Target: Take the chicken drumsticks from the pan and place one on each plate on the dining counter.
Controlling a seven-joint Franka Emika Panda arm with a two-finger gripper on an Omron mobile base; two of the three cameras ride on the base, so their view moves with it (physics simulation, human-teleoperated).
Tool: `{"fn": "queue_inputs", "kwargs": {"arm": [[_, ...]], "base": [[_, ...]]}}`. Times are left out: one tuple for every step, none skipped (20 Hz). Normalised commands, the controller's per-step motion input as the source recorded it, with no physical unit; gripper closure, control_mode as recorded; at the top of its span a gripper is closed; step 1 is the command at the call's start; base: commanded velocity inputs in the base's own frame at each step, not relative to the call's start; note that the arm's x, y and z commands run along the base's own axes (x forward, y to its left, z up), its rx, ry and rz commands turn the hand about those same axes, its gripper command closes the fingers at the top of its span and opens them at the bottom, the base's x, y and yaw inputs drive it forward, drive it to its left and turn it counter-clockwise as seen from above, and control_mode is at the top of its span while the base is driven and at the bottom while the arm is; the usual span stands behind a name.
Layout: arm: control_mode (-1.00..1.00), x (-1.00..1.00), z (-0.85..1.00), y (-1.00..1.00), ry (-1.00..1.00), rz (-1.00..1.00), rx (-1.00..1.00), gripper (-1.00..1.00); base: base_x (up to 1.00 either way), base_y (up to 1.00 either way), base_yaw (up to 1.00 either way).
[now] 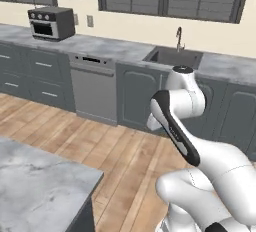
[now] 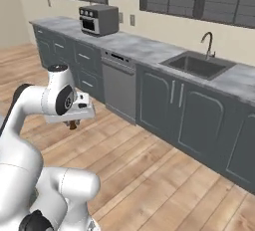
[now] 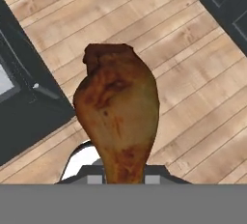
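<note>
One glossy orange-brown chicken drumstick (image 3: 118, 112) stands up between my fingers in the hand view, its darker end pointing away from the hand. My gripper (image 3: 124, 177) is shut on its thin end, above wooden floor. In the right base view the gripper (image 2: 73, 121) hangs below the white wrist with the brown drumstick (image 2: 72, 125) poking out under it. A corner of the marble dining counter (image 1: 35, 186) lies at the lower left of the left base view. The pan, the plates and the other drumstick are out of view.
A wall counter runs along the back with a sink (image 1: 175, 56), a toaster oven (image 1: 50, 22) and a dishwasher (image 1: 92, 88) below. Wooden floor (image 1: 125, 156) separates it from the island. Dark cabinet fronts (image 3: 24, 117) show beside the drumstick.
</note>
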Motion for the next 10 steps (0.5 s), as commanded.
{"fn": "queue_inputs", "kwargs": {"arm": [[1.0, 0.0, 0.0, 0.0, 0.0, 0.0, 0.0, 1.0], [1.0, 0.0, 0.0, 0.0, 0.0, 0.0, 0.0, 1.0], [1.0, 0.0, 0.0, 0.0, 0.0, 0.0, 0.0, 1.0], [1.0, 0.0, 0.0, 0.0, 0.0, 0.0, 0.0, 1.0], [1.0, 0.0, 0.0, 0.0, 0.0, 0.0, 0.0, 1.0], [1.0, 0.0, 0.0, 0.0, 0.0, 0.0, 0.0, 1.0], [1.0, 0.0, 0.0, 0.0, 0.0, 0.0, 0.0, 1.0], [1.0, 0.0, 0.0, 0.0, 0.0, 0.0, 0.0, 1.0], [1.0, 0.0, 0.0, 0.0, 0.0, 0.0, 0.0, 1.0], [1.0, 0.0, 0.0, 0.0, 0.0, 0.0, 0.0, 1.0]], "base": [[0.74, -0.66, 0.16], [0.73, -0.64, 0.2], [0.68, -0.53, 0.37], [0.63, -0.38, 0.6], [0.6, -0.31, 0.72], [0.59, -0.29, 0.75], [0.59, -0.29, 0.75], [0.6, -0.26, 0.76], [0.6, -0.21, 0.84], [0.61, -0.2, 0.83]]}}
